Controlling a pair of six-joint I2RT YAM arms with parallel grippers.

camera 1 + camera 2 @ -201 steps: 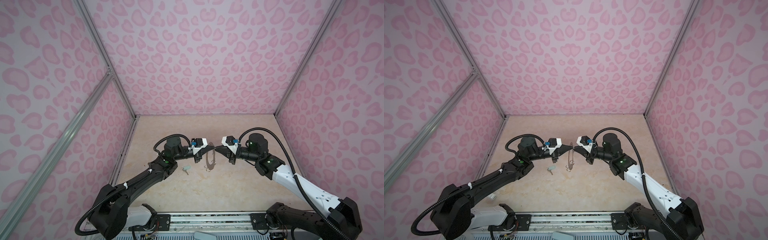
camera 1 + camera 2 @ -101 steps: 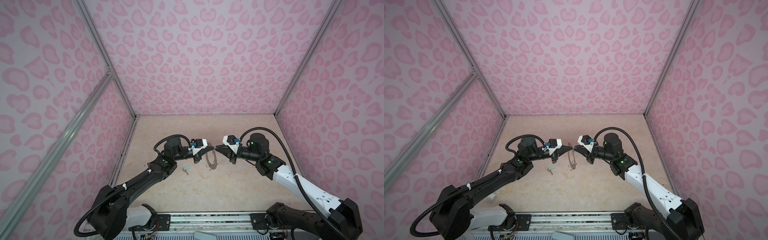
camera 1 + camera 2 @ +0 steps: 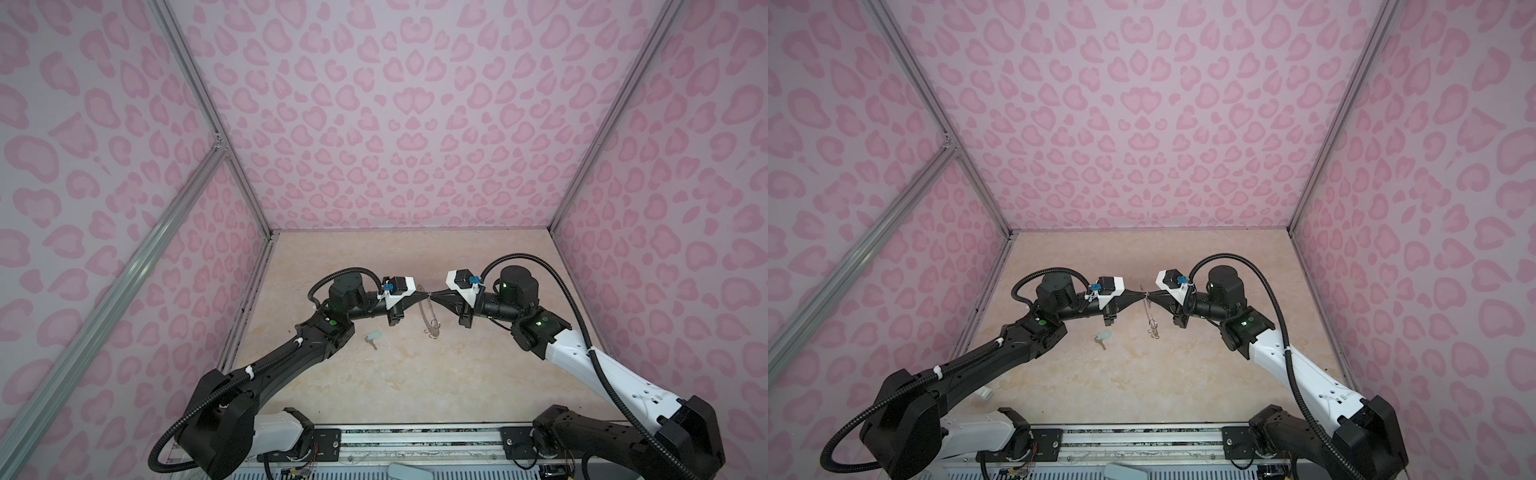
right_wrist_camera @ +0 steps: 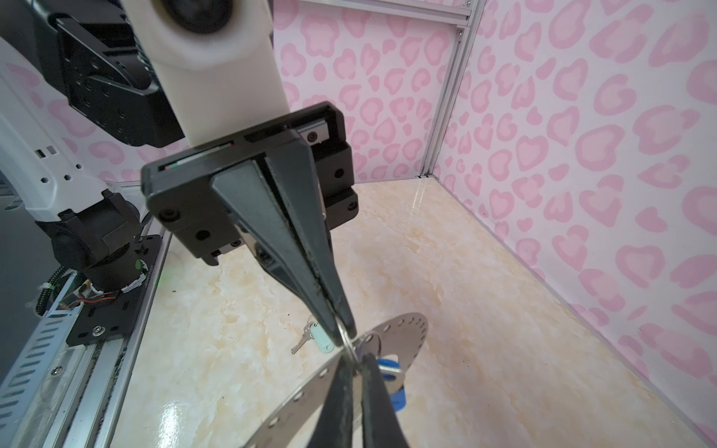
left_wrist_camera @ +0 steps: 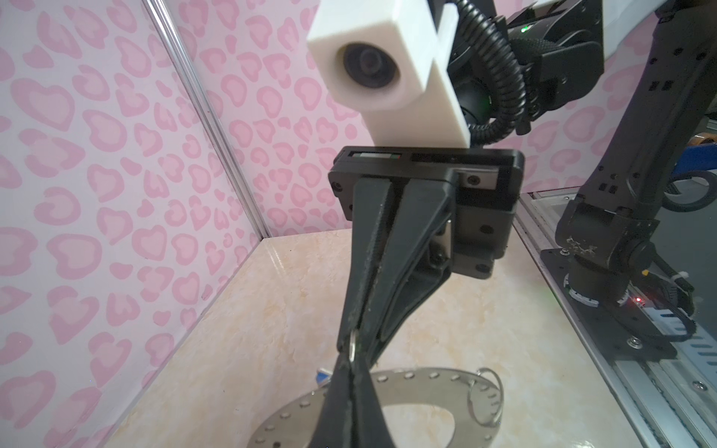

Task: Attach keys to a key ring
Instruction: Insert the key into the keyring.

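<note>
The key ring (image 3: 428, 318) is a flat grey oval band with a large open middle and small holes round its rim, hanging on edge well above the table in both top views. My left gripper (image 3: 425, 295) and right gripper (image 3: 434, 296) meet tip to tip over its top edge. In the left wrist view the left gripper (image 5: 350, 360) is shut on a small wire loop (image 5: 352, 346) of the key ring (image 5: 426, 382). In the right wrist view the right gripper (image 4: 354, 362) pinches the same wire loop (image 4: 344, 339). A blue-headed key (image 4: 391, 371) hangs on the band. A mint green key (image 3: 372, 337) lies loose on the table.
A second wire loop (image 5: 485, 395) hangs on the band's rim. Pink patterned walls enclose the beige table (image 3: 415, 374) on three sides. A metal rail (image 3: 415, 436) with both arm bases runs along the front edge.
My right gripper has closed a little further on the wire loop that the left gripper holds. The left arm and the mint key stayed put.
</note>
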